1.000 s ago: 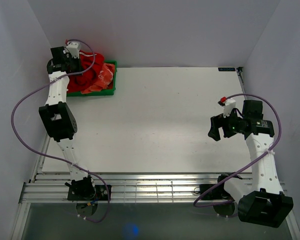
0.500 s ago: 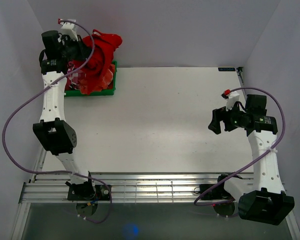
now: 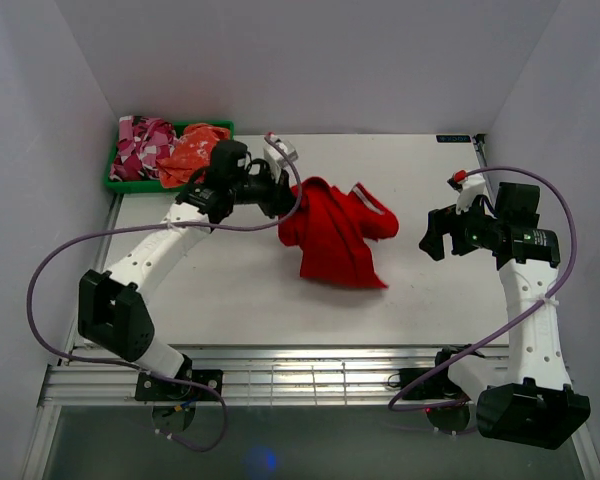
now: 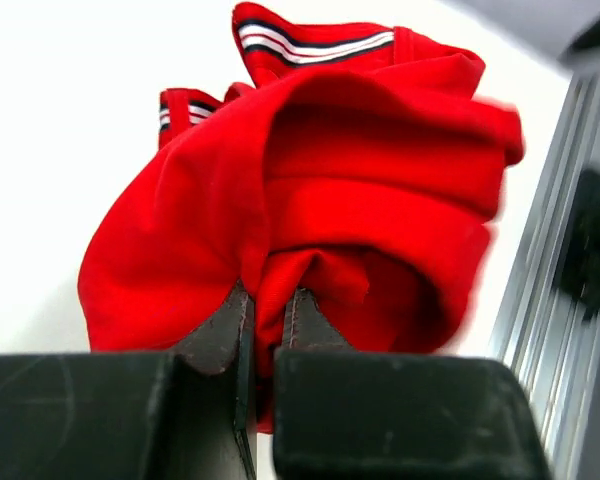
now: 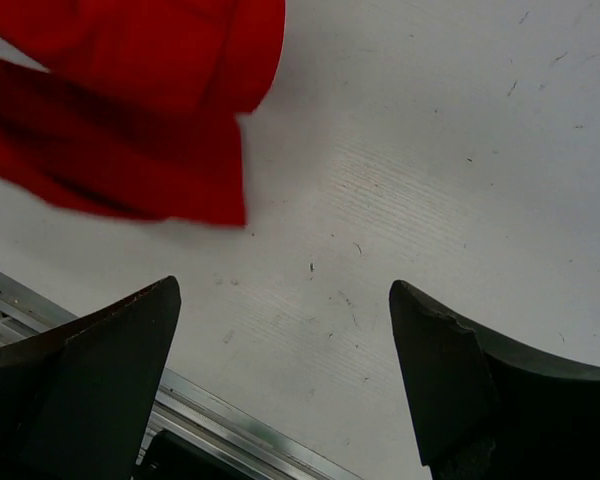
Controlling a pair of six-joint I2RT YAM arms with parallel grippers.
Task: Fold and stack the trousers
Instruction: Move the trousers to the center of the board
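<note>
The red trousers (image 3: 335, 235) hang bunched over the middle of the white table (image 3: 280, 290), held up at their left edge. My left gripper (image 3: 283, 195) is shut on a fold of them; in the left wrist view the cloth (image 4: 360, 190) is pinched between the two fingers (image 4: 220, 330), and a striped waistband (image 4: 310, 42) shows at the top. My right gripper (image 3: 435, 243) stands open to the right of the trousers, nothing between its fingers. In the right wrist view a red corner (image 5: 150, 110) lies beyond its wide-apart jaws.
A green bin (image 3: 115, 183) at the back left corner holds a pink-and-white patterned garment (image 3: 140, 145) and an orange-red cloth (image 3: 192, 152). Grey walls close in the table on three sides. Metal rails (image 3: 310, 375) run along the near edge.
My left arm has lifted the red trousers out of the green bin and swung them right, over the table's middle. The right gripper has stayed open, nearly in place.
</note>
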